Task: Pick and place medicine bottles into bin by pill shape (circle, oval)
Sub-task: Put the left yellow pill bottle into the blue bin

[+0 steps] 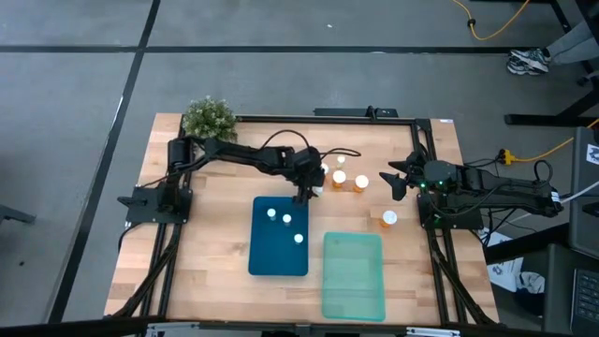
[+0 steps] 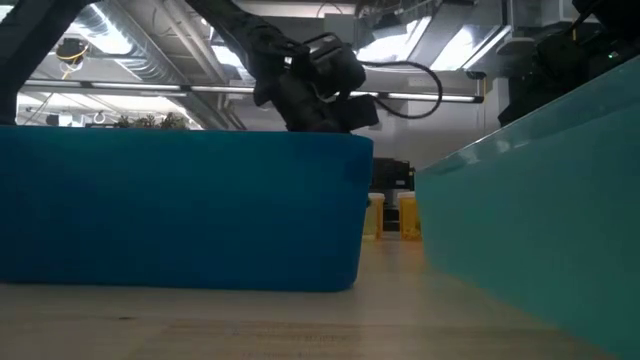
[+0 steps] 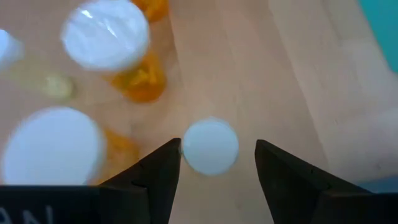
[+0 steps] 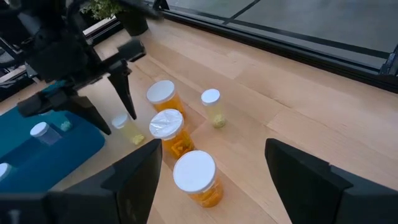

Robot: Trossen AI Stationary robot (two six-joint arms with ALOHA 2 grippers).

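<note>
Left hand (image 1: 306, 194): you had it lowered over the cluster of medicine bottles near the middle of the bench (image 1: 215, 239), just beyond the far edge of the blue bin. Its fingers (image 3: 155, 180) stood apart, one on each side of a small pale bottle (image 3: 211, 146); one finger looked to be at the cap's edge, the other showed a gap, so no grip was visible.
Small pale bottle: it stood upright on the bench, white cap up, between your left hand's fingers and nearest the blue bin in the cluster.
Other loose bottles: three larger orange bottles (image 4: 166, 133) with white caps stood close together just beside the small one, with another small pale bottle (image 4: 211, 107) on the cluster's far side. One more orange bottle (image 1: 388, 219) stood alone nearer the right arm.
Blue bin (image 1: 279, 257): it lay toward the front of the bench and held three white-capped bottles (image 1: 285, 220), spaced apart.
Green bin (image 1: 353, 276): it sat just beside the blue bin on the right.
Right hand (image 1: 393, 181): you held it off to the right of the cluster, fingers (image 4: 134, 180) wide apart, with nothing between them.
Potted plant (image 1: 208, 117): it stood at the bench's far left corner, well apart from the bottles.
</note>
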